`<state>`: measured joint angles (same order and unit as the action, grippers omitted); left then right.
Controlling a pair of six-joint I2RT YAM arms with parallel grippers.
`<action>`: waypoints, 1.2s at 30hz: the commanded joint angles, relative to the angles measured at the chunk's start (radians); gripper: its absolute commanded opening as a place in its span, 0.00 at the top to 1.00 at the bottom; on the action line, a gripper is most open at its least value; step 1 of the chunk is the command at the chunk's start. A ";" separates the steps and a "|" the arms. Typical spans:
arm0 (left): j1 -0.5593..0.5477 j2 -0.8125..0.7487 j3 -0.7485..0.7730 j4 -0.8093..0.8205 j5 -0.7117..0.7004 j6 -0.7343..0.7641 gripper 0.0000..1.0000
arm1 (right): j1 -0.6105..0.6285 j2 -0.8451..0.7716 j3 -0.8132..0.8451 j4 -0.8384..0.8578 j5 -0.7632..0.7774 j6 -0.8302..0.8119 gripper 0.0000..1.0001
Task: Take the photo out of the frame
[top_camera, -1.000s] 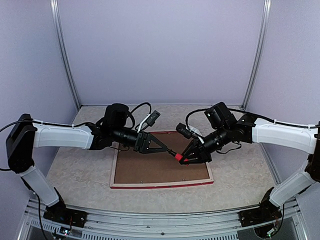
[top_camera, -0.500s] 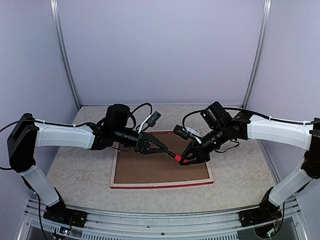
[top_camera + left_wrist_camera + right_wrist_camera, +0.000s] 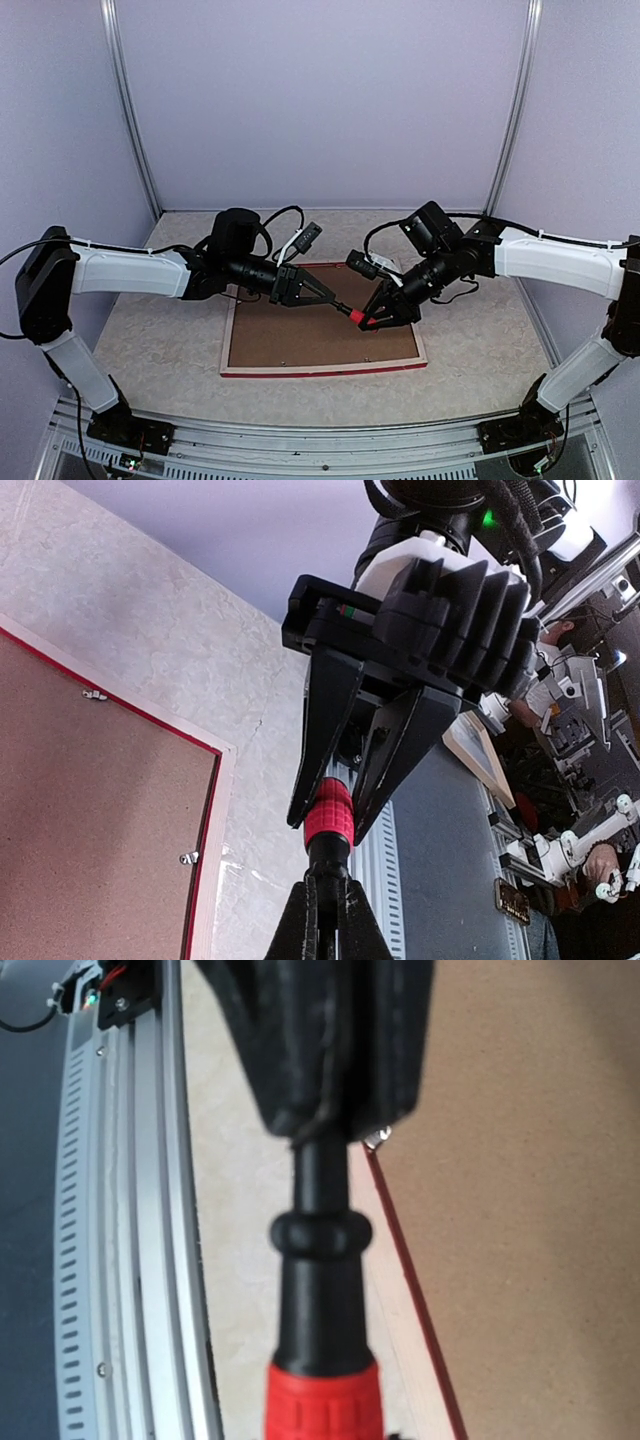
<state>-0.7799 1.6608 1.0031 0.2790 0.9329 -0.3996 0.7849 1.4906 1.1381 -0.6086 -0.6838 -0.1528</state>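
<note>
The frame (image 3: 322,370) lies face down on the table, red rim outward, with the brown backing board (image 3: 300,335) filling it. The photo is hidden under that board. A screwdriver with a red handle (image 3: 358,316) hangs above the board's right half, held from both ends. My left gripper (image 3: 335,303) is shut on its black shaft (image 3: 330,865). My right gripper (image 3: 372,320) is shut on the red handle (image 3: 328,815). In the right wrist view the shaft (image 3: 320,1260) runs up from the handle (image 3: 325,1405) into the left gripper's fingers (image 3: 330,1050).
Small metal tabs (image 3: 187,857) sit along the inner edge of the frame (image 3: 225,790), and one (image 3: 375,1140) shows beside the board (image 3: 520,1210). An aluminium rail (image 3: 130,1210) borders the near table edge. Purple walls enclose the pale table (image 3: 160,350).
My left gripper's jaws have shut on the screwdriver's black shaft. The right arm drew in slightly to the left, still gripping the red handle.
</note>
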 commanded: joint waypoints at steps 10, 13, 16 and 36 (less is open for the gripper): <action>0.030 -0.063 -0.007 0.335 -0.076 -0.272 1.00 | -0.014 -0.209 -0.179 0.650 0.168 0.350 0.10; 0.041 -0.078 -0.015 0.455 -0.105 -0.363 1.00 | -0.014 -0.243 -0.268 0.876 0.156 0.462 0.10; 0.049 -0.089 -0.025 0.571 -0.119 -0.441 1.00 | -0.014 -0.246 -0.304 1.010 0.142 0.551 0.10; 0.028 -0.063 -0.024 0.667 -0.178 -0.485 1.00 | -0.006 -0.166 -0.263 1.191 0.116 0.695 0.47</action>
<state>-0.7414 1.5982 0.9779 0.9302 0.7757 -0.9047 0.7757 1.3106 0.8391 0.5777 -0.5671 0.5377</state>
